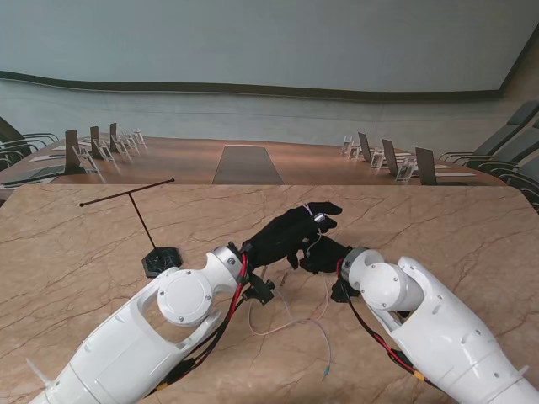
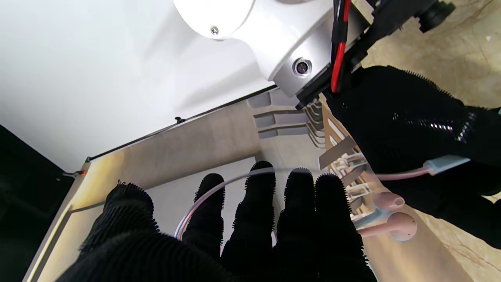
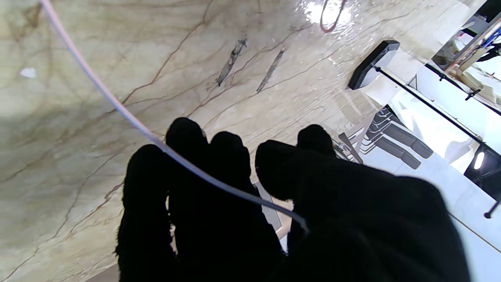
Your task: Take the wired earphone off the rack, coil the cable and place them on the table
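Two black-gloved robot hands meet above the middle of your brown marbled surface [image 1: 84, 244]. Your left robot hand [image 1: 290, 234] holds its fingers straight and slightly spread, with the thin pink earphone cable [image 2: 219, 186] looped across them and two pink earbuds [image 2: 395, 217] hanging beside the outermost finger. Your right robot hand [image 1: 324, 254] sits just beside it, thumb and fingers pinching the same cable. Slack cable trails toward you over the surface, ending in a small plug [image 1: 327, 368]. Well apart on your left stands the black T-shaped wire rack [image 1: 147, 231], now bare. You appear to be mid-coil: the next move likely calls for the right robot hand to carry another turn around the left fingers, keeping gentle tension so that the loops stay put.
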You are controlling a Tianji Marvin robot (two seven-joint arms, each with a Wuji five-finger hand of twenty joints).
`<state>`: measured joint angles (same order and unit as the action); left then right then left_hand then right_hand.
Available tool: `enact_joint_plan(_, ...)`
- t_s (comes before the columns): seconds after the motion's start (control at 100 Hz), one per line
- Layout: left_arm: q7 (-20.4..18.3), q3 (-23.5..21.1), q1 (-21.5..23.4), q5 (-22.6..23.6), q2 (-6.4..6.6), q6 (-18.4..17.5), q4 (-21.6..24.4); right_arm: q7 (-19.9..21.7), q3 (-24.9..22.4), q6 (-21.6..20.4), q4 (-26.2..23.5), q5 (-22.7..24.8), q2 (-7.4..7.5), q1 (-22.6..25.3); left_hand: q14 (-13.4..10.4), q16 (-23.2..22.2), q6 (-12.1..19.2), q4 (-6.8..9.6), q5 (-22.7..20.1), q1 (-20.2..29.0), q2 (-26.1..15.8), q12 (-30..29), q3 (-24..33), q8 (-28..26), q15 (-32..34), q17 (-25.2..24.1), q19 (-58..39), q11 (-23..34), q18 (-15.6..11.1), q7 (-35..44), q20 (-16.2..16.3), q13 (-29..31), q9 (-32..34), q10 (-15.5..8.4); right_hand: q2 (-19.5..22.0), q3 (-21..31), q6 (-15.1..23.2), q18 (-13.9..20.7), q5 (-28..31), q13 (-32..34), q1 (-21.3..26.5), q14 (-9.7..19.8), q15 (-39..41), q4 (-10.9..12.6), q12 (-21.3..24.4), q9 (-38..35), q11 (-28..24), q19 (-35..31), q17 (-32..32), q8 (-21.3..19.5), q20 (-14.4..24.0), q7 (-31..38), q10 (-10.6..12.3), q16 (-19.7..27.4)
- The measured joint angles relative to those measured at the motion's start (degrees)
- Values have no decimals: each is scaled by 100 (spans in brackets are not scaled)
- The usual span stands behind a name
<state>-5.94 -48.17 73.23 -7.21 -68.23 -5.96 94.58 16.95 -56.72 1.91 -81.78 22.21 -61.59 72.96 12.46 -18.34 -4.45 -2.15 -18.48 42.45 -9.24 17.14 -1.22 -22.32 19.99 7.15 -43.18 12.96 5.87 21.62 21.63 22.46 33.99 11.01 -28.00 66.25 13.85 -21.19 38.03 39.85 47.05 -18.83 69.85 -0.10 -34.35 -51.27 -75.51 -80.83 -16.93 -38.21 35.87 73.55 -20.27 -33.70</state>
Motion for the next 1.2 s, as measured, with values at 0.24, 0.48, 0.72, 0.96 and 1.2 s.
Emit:
enact_joint_plan(0.24,-229,1,51,-117,33,-4,36,-115,84,95,185,66,-44,-161,222,-61,17,0,122,1,0,1,0,-8,125,255,-92,67,233,9,13,252,-9,78,85,-75,0,17,0,-45,0,6,-4,0,68,22,0,14,29,-1,0,1,1,-5)
enact_joint_plan(0.48,-283,44,67,-223,46,2,50,-119,43,213,164,186,-51,-196,315,-134,18,0,206,3,-2,15,0,-62,216,419,-202,136,365,10,67,497,-74,208,88,-186,0,66,0,-94,-1,23,-9,0,75,81,0,33,75,-1,0,1,1,-69)
enact_joint_plan(0.72,-335,28,134,-228,63,7,91,-388,-112,214,182,356,-98,-206,344,-262,18,0,207,4,-3,16,0,-67,216,491,-279,244,421,10,126,660,-67,275,316,-322,7,69,0,-96,-138,24,-12,123,76,83,0,33,79,-1,0,1,1,-167)
enact_joint_plan(0.96,-388,30,175,-229,83,23,97,-614,-421,84,194,421,-147,-206,372,-329,18,0,116,4,-4,137,0,-74,216,503,-295,366,452,10,135,690,179,345,375,-448,44,90,0,-206,-138,26,-25,193,76,206,0,52,167,5,0,1,-5,-232)
enact_joint_plan(1.2,-393,-19,258,-202,91,51,97,-764,-711,-174,9,556,-145,-125,532,-414,16,0,-30,3,-4,404,0,-146,279,503,-369,522,648,14,150,816,328,417,372,-483,49,425,-3,-834,-138,113,-285,202,76,921,140,335,626,89,-121,1,-71,-282)
